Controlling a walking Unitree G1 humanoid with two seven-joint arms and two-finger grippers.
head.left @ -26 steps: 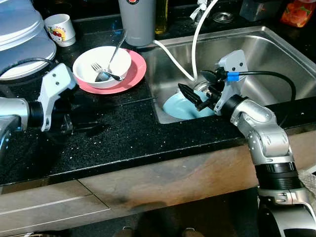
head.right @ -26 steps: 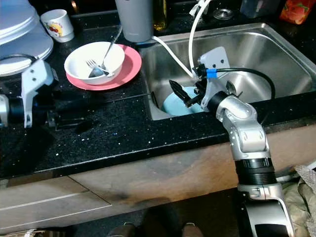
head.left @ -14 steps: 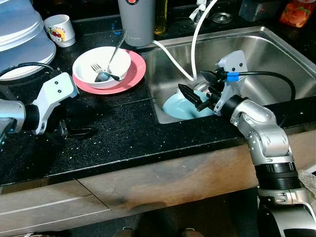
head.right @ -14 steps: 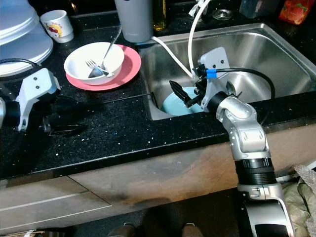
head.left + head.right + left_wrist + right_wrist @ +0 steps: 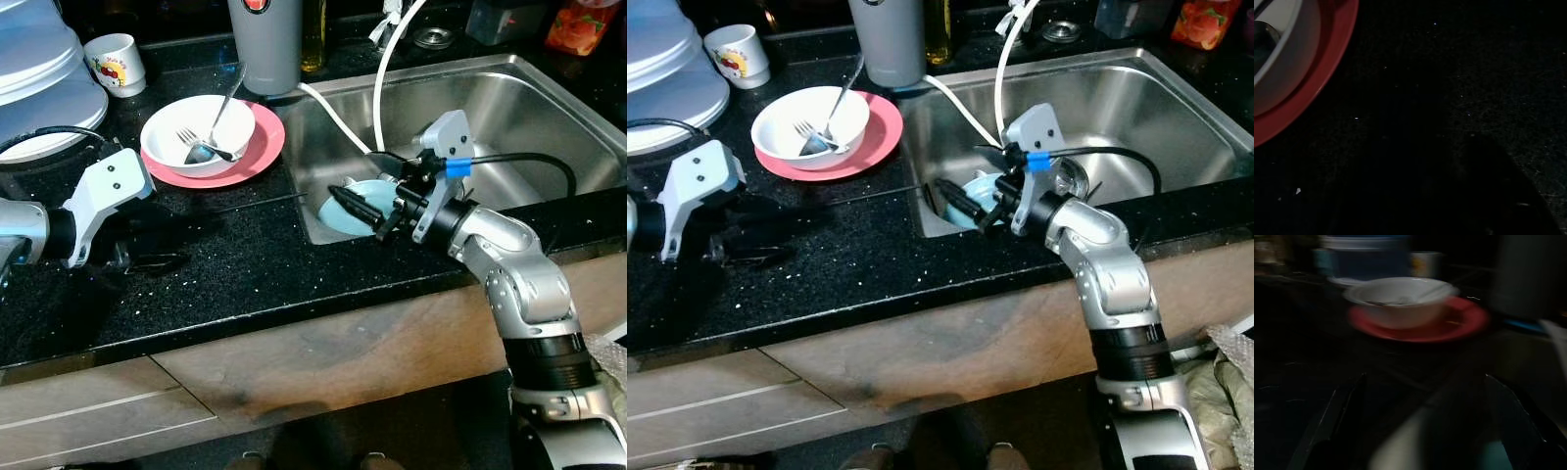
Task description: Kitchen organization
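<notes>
Item: right gripper, centre of frame, fingers spread wide and empty, over the blue plate at the sink's left end. Left gripper, lower left on the tabletop; I cannot tell its fingers' state. Bowl with fork on red plate, upper left. Risk: I may snag the white hose, or chip the plate on the sink wall.

Black speckled counter (steel sink inset)
</notes>
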